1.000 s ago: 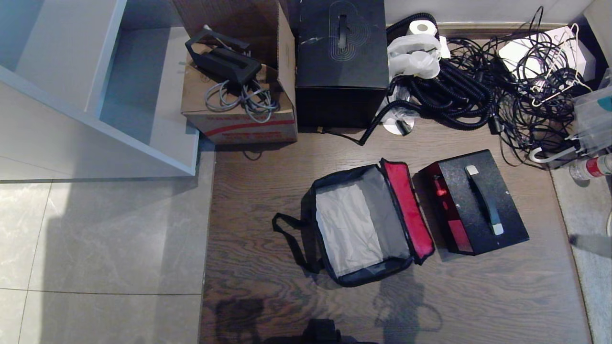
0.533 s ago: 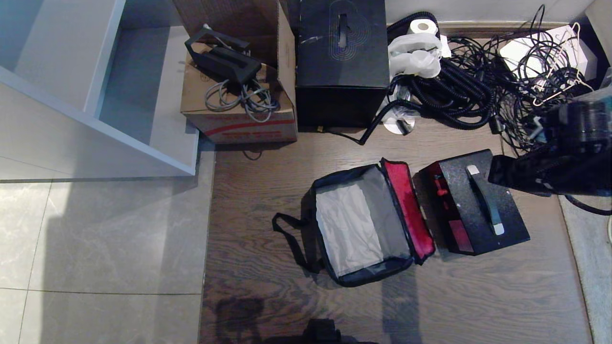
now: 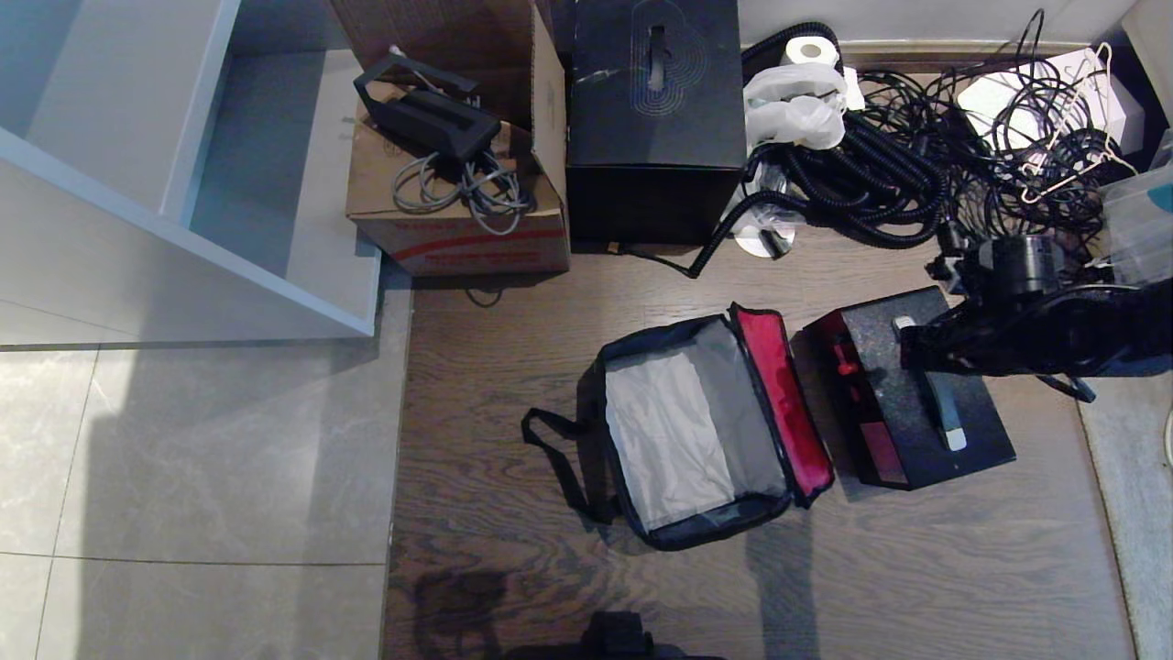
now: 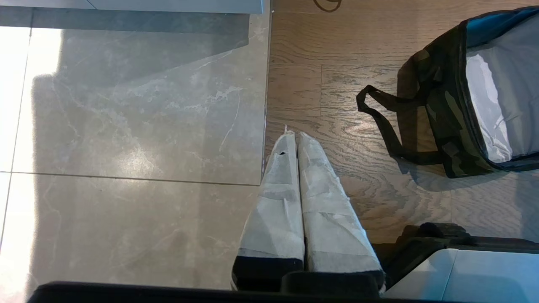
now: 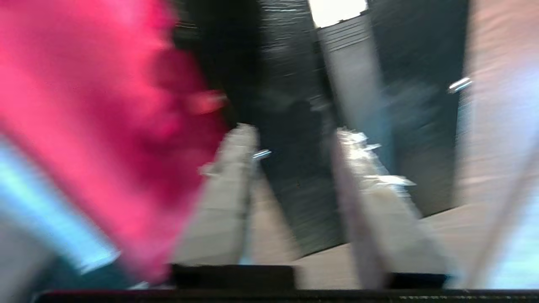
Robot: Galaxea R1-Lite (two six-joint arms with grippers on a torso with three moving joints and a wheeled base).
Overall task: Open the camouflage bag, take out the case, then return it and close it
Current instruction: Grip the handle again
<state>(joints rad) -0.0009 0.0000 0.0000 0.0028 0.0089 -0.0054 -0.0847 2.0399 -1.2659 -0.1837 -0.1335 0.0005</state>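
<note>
I read this as the return step: the bag (image 3: pixel 701 431) lies open and empty, with the case (image 3: pixel 907 390) on the floor just to its right, out of it. My right gripper (image 3: pixel 916 353) hangs over the case's handle (image 3: pixel 939 403) with its fingers (image 5: pixel 223 202) apart, holding nothing. Next I'd need to lower it so the fingers straddle the handle bar, then close. My left gripper (image 4: pixel 297 141) is parked left of the bag, fingers pressed together. I count one bag, one case, one handle.
</note>
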